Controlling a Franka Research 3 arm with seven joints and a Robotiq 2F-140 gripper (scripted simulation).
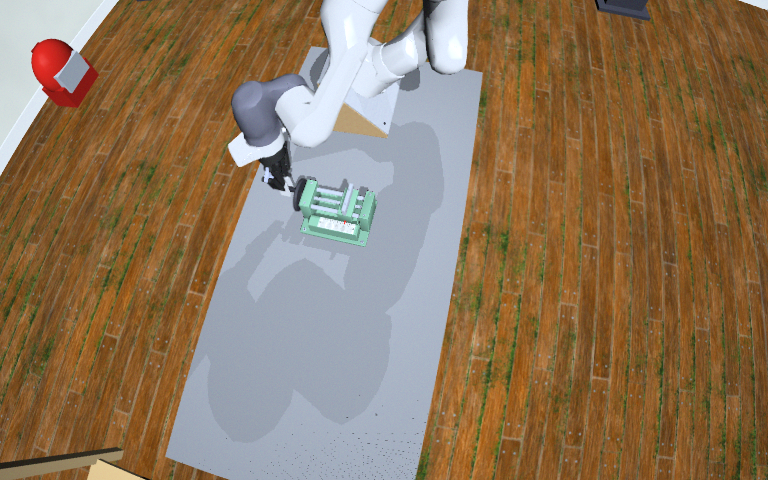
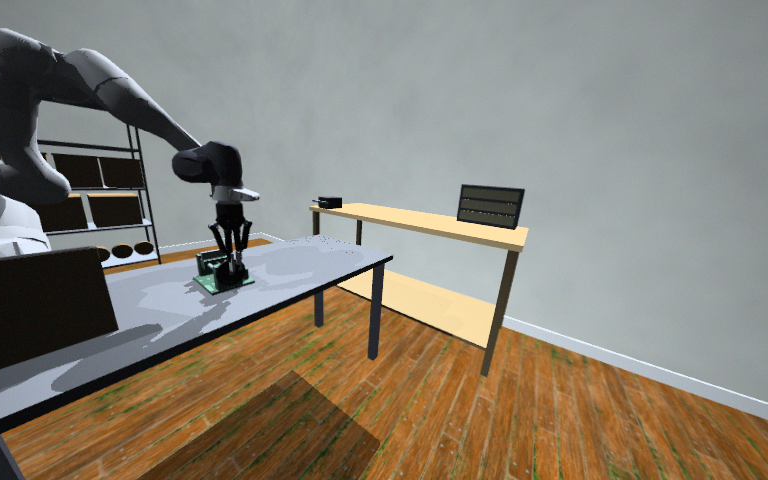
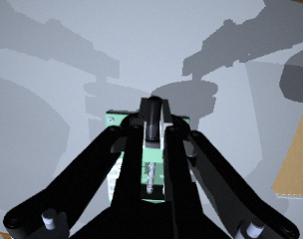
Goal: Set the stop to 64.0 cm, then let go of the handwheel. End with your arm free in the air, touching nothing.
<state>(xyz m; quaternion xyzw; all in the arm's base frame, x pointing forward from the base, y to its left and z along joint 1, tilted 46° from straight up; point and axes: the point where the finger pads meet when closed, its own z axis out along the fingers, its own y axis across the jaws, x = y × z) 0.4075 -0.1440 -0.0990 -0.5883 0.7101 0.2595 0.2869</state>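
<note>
A green stop device (image 1: pixel 366 240) (image 2: pixel 207 283) (image 3: pixel 112 119) stands on the grey table. Its stop (image 1: pixel 347 198), a block with a pale upright bar, sits on the rods right of their middle in the top view. A red pointer (image 1: pixel 345 223) is over the right part of the white scale (image 1: pixel 330 224); its numbers are too small to read. The black handwheel (image 1: pixel 298 196) is on the device's left end. My gripper (image 1: pixel 285 187) (image 2: pixel 235 264) (image 3: pixel 153 109) points down and is shut on the handwheel's black crank handle (image 3: pixel 152 114), which shows between the fingertips in the wrist view.
The grey table (image 1: pixel 424 333) (image 2: pixel 168 297) carries a slanted tan-edged panel (image 1: pixel 359 121) (image 2: pixel 31 309) (image 3: pixel 293 164) near the arm's base. A wooden bench (image 2: pixel 412 221) and a shelf rack stand beyond the table. A red object (image 1: pixel 55 65) is at the far left in the top view.
</note>
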